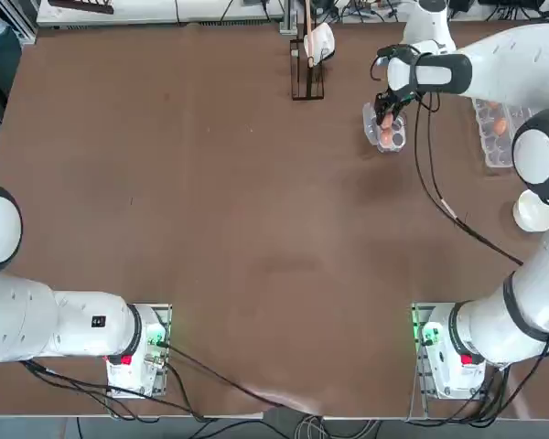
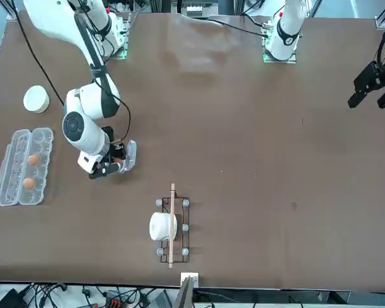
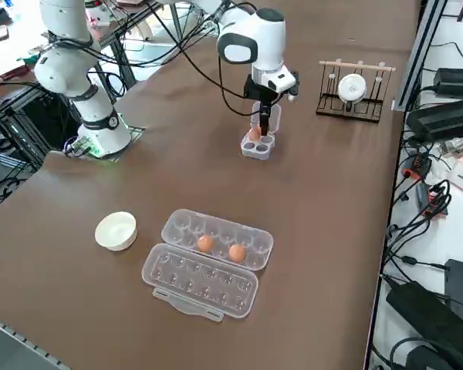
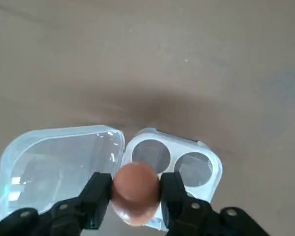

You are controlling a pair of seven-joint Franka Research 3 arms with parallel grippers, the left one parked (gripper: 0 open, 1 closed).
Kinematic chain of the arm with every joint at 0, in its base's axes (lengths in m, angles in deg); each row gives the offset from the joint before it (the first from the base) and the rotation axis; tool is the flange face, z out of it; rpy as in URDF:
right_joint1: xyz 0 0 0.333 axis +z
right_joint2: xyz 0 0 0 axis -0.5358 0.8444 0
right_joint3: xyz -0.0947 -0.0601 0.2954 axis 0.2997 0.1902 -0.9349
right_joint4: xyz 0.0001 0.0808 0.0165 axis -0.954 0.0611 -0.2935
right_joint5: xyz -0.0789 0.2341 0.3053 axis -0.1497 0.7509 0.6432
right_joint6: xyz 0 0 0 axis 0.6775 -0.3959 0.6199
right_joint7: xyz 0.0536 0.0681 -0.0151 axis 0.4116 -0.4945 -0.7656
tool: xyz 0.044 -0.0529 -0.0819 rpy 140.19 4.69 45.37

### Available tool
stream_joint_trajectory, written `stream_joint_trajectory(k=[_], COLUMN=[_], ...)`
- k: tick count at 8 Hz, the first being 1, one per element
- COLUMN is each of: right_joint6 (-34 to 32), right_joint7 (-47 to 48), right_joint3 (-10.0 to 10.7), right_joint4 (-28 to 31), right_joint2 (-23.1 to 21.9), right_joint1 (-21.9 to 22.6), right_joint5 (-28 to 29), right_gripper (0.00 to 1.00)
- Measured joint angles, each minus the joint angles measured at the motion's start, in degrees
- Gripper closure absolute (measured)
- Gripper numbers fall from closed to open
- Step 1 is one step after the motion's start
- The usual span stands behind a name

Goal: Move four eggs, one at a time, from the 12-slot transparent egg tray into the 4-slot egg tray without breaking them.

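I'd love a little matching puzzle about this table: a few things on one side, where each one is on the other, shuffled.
Things:
1. white bowl
2. long egg carton
3. small four-cup tray
4. egg in the right claw

Places or states:
A. holds two eggs
B. right under the claw
C. pinched between two black fingers
D. beside the long carton, holding nothing

Pairs: 1-D, 2-A, 3-B, 4-C

Clear glossy plastic 4-slot egg tray (image 4: 196, 167); smooth matt-shelled egg (image 4: 135, 189); matt brown table (image 4: 147, 59).
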Motion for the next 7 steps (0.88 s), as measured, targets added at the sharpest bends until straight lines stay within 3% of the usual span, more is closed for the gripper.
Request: stream_joint_trajectory(k=[7], right_joint6=[1.92], right_joint7=[-0.02], right_joint3=[0.77], right_joint4=[0.00], right_joint2=[1.45], right_joint1=[-0.08], right_joint5=[-0.05], right_gripper=[0.39])
